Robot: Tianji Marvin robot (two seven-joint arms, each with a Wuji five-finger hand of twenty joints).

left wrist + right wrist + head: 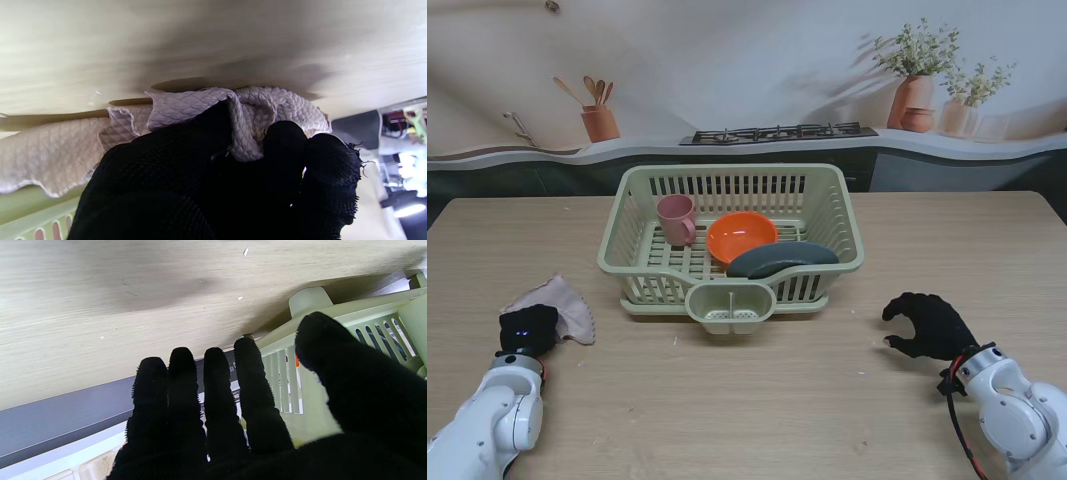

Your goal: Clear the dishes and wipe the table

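Cloth (562, 303) bunched in the left hand (527, 328), on the table (757, 400).

The stand view is evenly bright and sharp, with soft shadows. Both wrist views smear the pale wooden counter (100, 50); the black gloved fingers (253, 390) lack detail.

— What carries it all?
— A light wooden table (757, 400).
— And directly on it?
— A pale green dish rack (632, 265) at the middle, farther from me; a pinkish cloth (567, 303) to its left, nearer me, well apart from it.
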